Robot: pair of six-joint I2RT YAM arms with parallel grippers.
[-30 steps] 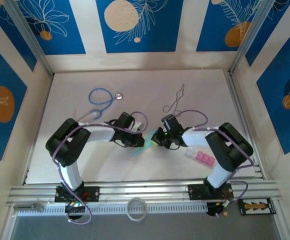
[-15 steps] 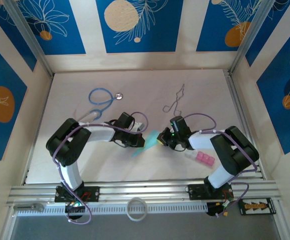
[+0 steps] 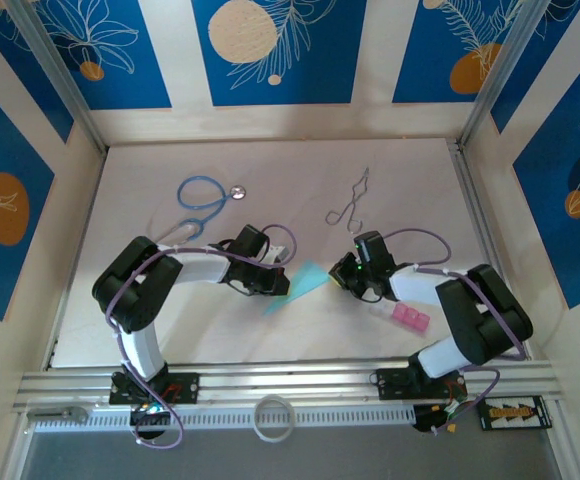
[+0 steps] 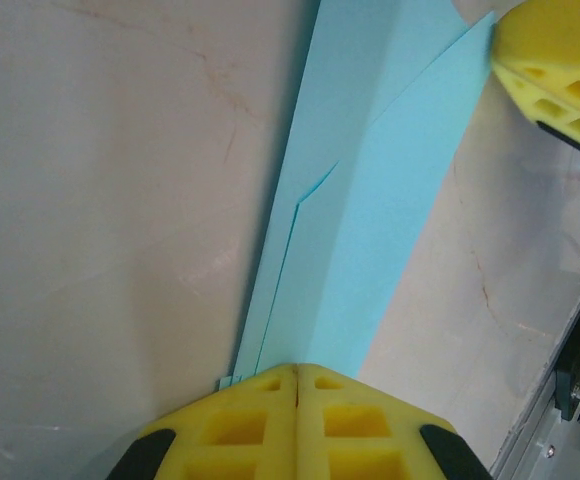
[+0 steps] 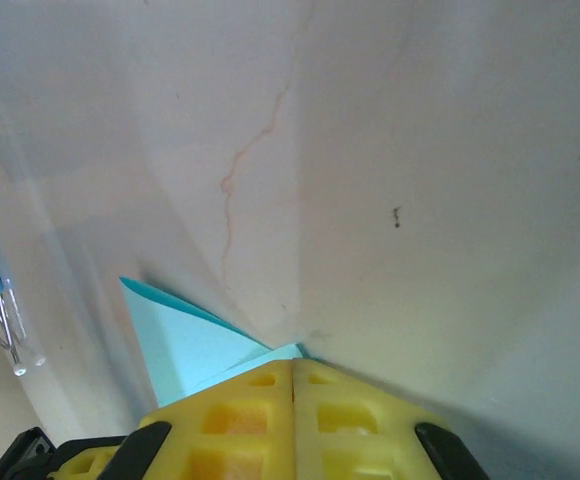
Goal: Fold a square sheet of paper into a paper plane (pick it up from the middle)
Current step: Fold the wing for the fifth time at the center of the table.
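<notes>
Left pincer (image 4: 297, 370) presses down one end of the paper plane (image 4: 370, 200) while right pincer slides along to the opposite end, seemingly to press the crease.

Matt paper of the paper plane (image 4: 370, 220) — smooth, crisply creased — over a faintly veined, low-sheen table (image 4: 100, 200)

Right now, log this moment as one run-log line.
left gripper: shut, pressing down folded paper | right gripper: shut, sliding to its opposite tip | paper: spans between grippers
</notes>
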